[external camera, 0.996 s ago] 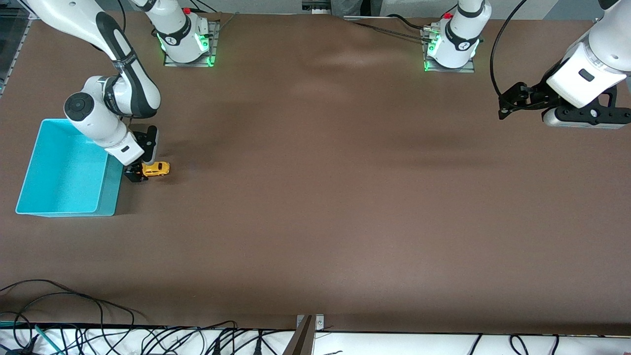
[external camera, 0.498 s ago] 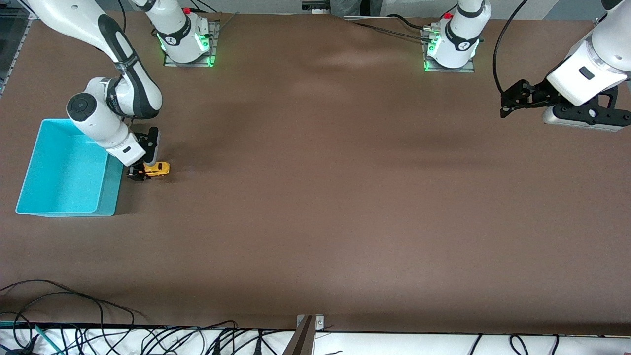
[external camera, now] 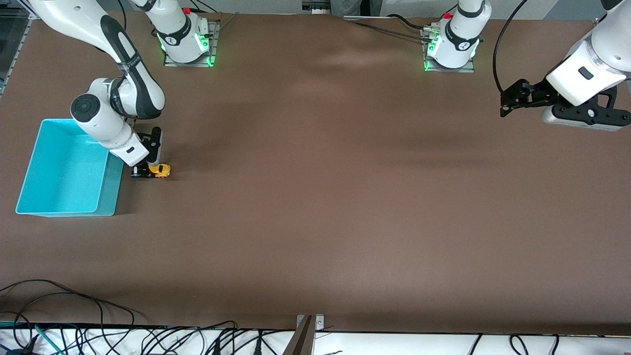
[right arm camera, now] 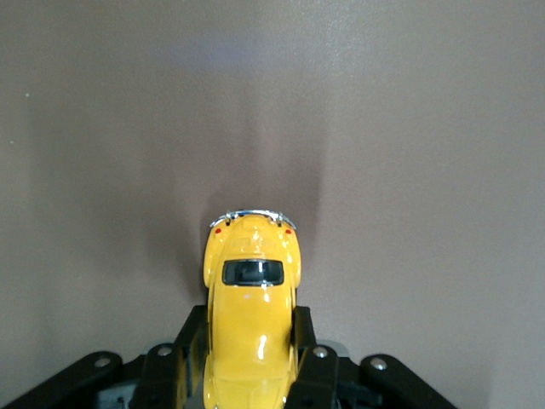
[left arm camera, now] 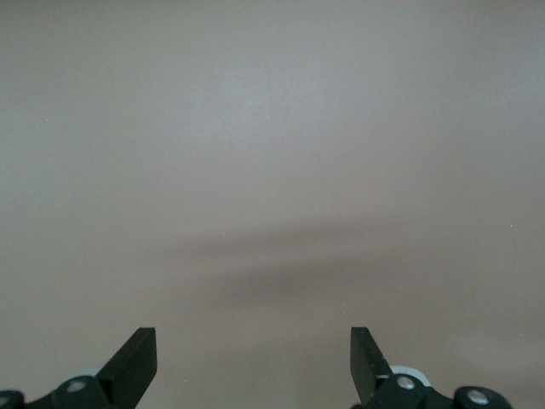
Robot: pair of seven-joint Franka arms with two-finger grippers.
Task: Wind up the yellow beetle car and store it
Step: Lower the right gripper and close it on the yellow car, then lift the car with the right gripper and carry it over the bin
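Note:
The yellow beetle car (external camera: 161, 170) stands on the brown table just beside the turquoise bin (external camera: 29, 177), on the side toward the left arm's end. My right gripper (external camera: 143, 171) is low at the table, shut on the car. In the right wrist view its black fingers (right arm camera: 302, 328) press both sides of the car (right arm camera: 251, 281), whose rounded end with a dark window sticks out past the fingertips of the right gripper (right arm camera: 251, 322). My left gripper (external camera: 504, 104) waits in the air over the left arm's end of the table, open and empty (left arm camera: 254, 349).
The bin is empty, its wall close to the right gripper. The arm bases (external camera: 185, 42) (external camera: 451, 47) stand along the table's edge farthest from the front camera. Cables (external camera: 74, 335) lie past the near edge.
My right gripper has come down a little and closed on the car. The left gripper has stayed still.

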